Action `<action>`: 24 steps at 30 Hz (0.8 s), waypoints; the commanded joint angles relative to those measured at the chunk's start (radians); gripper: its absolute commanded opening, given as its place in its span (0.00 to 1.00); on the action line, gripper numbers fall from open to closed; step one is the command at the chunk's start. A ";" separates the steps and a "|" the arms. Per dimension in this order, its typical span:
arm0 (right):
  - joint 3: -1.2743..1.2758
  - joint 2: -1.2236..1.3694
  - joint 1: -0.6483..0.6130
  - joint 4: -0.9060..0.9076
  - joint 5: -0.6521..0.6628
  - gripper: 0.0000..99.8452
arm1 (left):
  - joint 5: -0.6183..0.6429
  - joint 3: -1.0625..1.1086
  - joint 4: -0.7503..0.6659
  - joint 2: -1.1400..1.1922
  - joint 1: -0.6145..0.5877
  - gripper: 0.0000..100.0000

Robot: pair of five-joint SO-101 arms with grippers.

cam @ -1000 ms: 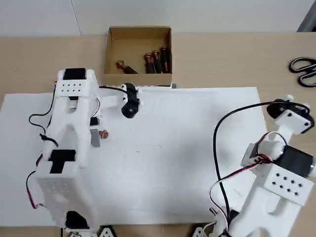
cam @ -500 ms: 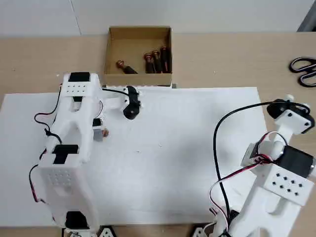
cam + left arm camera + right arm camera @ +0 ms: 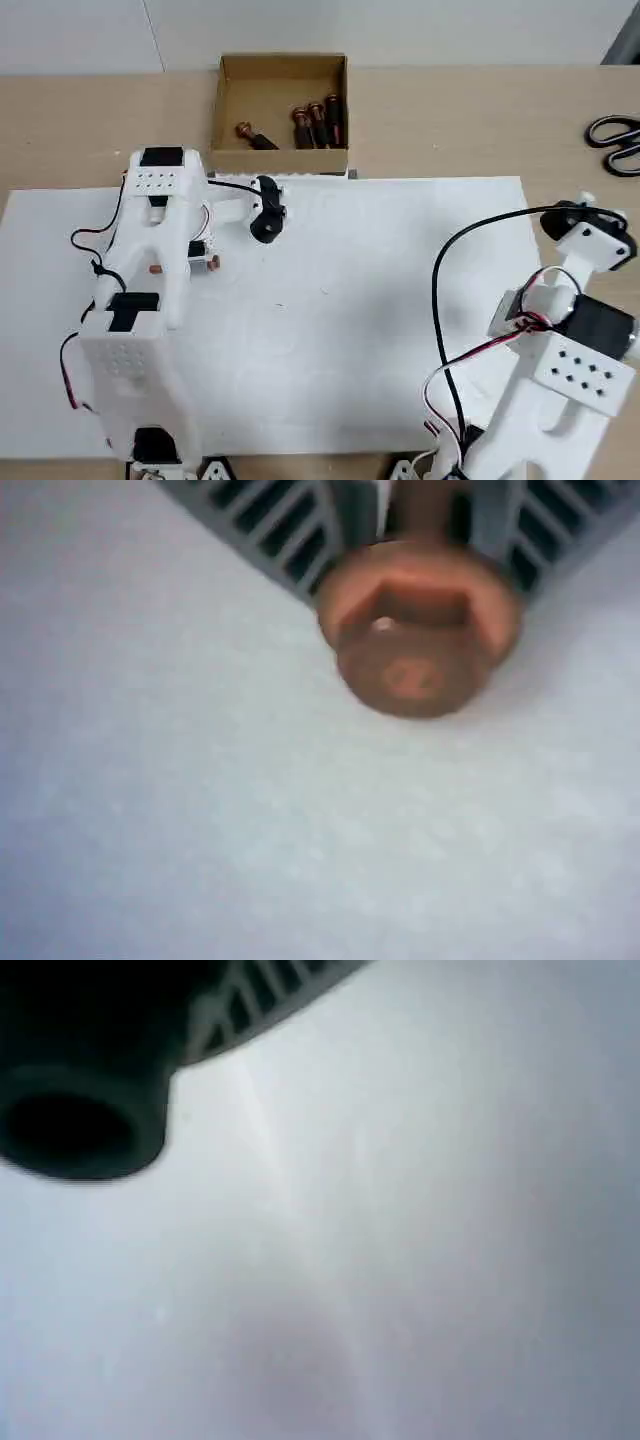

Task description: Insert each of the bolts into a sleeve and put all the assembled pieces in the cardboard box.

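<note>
One white sheet [image 3: 380,330] is spread over most of the table, and a broad stretch of it lies between the arms. The cardboard box [image 3: 217,110] is set against its upper edge, with assembled pieces [image 3: 318,125] inside. Left of centre, a bolt [image 3: 418,630] is clamped in the left gripper [image 3: 200,262]. Near the right edge, a black sleeve [image 3: 80,1125] is held by the right gripper [image 3: 585,225].

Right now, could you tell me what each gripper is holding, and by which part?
The left gripper clamps a copper bolt by its shank, head free. The right gripper holds a black sleeve along its body, open end free.
</note>
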 commanded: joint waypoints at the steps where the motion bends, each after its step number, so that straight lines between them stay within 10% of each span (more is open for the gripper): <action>1: -0.009 -0.022 0.007 -0.010 -0.003 0.00 | -0.066 -0.067 0.072 -0.023 0.025 0.01; 11: -0.140 -0.096 -0.001 -0.008 -0.002 0.00 | 0.218 -0.446 0.124 -0.089 0.064 0.00; 24: -0.087 -0.415 -0.179 0.015 0.101 0.00 | 0.721 -0.266 0.123 -0.667 0.195 0.01</action>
